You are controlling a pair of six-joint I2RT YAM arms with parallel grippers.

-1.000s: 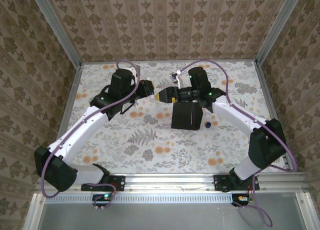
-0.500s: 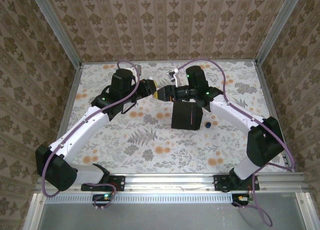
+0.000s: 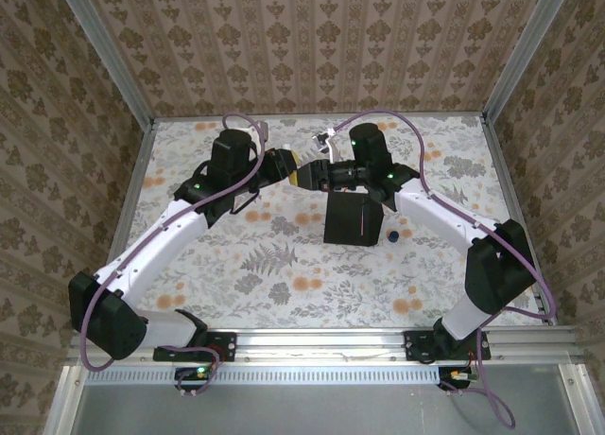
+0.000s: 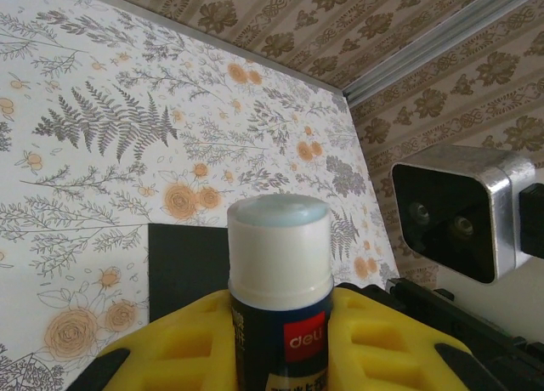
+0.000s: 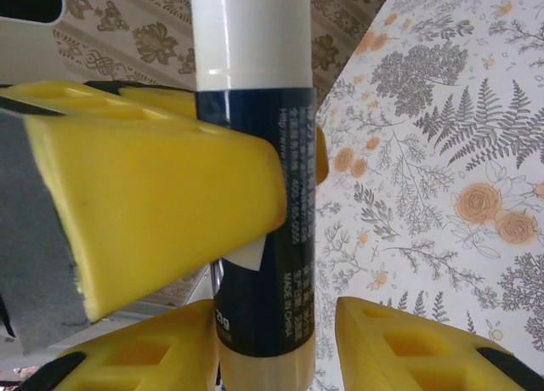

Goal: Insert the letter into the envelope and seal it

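l end effector (image 4: 285,327) grips glue stick (image 4: 279,255) near envelope (image 3: 352,219)

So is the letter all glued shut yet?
Not yet. The black envelope lies flat on the table; whether the letter is inside, I can't tell. Right now the left gripper holds the glue stick while the open right gripper sits around it. Gluing and sealing probably remain.

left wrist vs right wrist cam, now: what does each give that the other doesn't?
Left wrist: the black envelope flat on the table behind the glue stick, plus the other arm's silver camera housing. Right wrist: the right tool open around the stick's near end, and the stick side-on along its printed length. Both: the glue stick pinched by the left tool, the floral table, patterned wall.
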